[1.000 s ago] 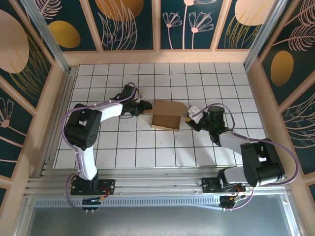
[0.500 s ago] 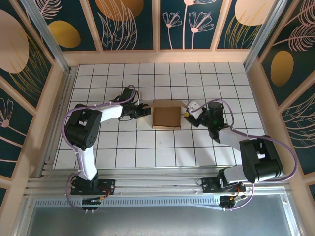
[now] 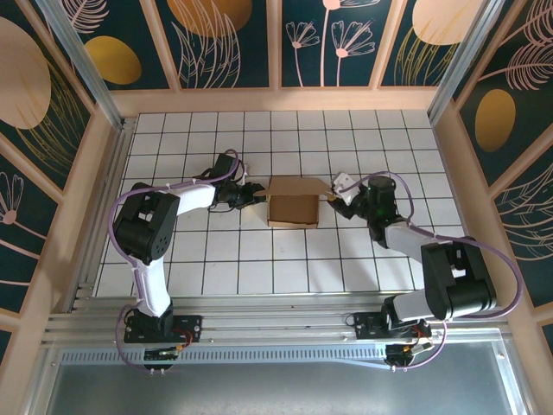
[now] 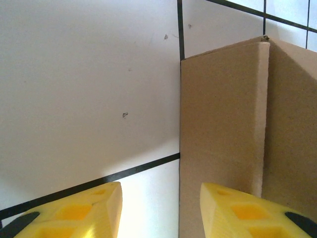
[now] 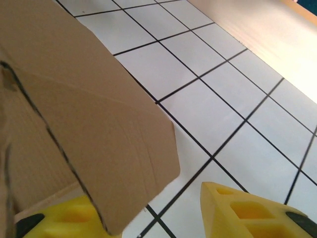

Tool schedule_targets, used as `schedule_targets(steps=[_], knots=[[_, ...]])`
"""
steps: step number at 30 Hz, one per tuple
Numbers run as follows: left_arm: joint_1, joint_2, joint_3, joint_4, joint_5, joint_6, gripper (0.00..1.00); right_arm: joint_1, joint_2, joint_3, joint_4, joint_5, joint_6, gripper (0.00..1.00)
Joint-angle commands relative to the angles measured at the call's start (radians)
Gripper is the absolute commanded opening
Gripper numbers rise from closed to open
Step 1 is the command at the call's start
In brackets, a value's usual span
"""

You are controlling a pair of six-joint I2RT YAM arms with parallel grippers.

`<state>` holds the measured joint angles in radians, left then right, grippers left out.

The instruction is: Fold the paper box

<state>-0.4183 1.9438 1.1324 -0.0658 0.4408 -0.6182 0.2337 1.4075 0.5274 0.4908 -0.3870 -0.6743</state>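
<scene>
Now | left tool (image 3: 257, 192) pointing right, spread beside paper box (image 3: 292, 209) | right tool (image 3: 332, 195) pointing left, spread

You have nothing to read at this moment: no lettering, number, label or brand mark can be made out on the plain brown paper box (image 3: 291, 207), on the tiled table (image 3: 220, 259), or on the patterned walls (image 3: 229, 39) at the top of the frame.
</scene>
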Motion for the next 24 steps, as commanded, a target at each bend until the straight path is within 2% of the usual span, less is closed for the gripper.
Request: schedule_targets(steps=[1,6,10,17,24], knots=[[-0.005,-0.023,0.017,-0.031,0.003,0.015,0.45,0.025,0.034,0.032,0.029,-0.034,-0.003,0.43],[-0.005,-0.026,0.016,-0.035,0.003,0.016,0.45,0.031,0.051,0.055,0.033,-0.053,0.027,0.34],[-0.005,-0.025,0.020,-0.036,0.003,0.017,0.45,0.039,0.048,0.087,-0.030,-0.043,0.049,0.25],[-0.005,-0.024,0.025,-0.028,0.013,0.011,0.45,0.057,0.055,0.122,-0.128,0.010,0.099,0.16],[-0.007,-0.004,0.050,-0.020,0.027,0.007,0.45,0.121,0.063,0.166,-0.224,0.053,0.152,0.10]])
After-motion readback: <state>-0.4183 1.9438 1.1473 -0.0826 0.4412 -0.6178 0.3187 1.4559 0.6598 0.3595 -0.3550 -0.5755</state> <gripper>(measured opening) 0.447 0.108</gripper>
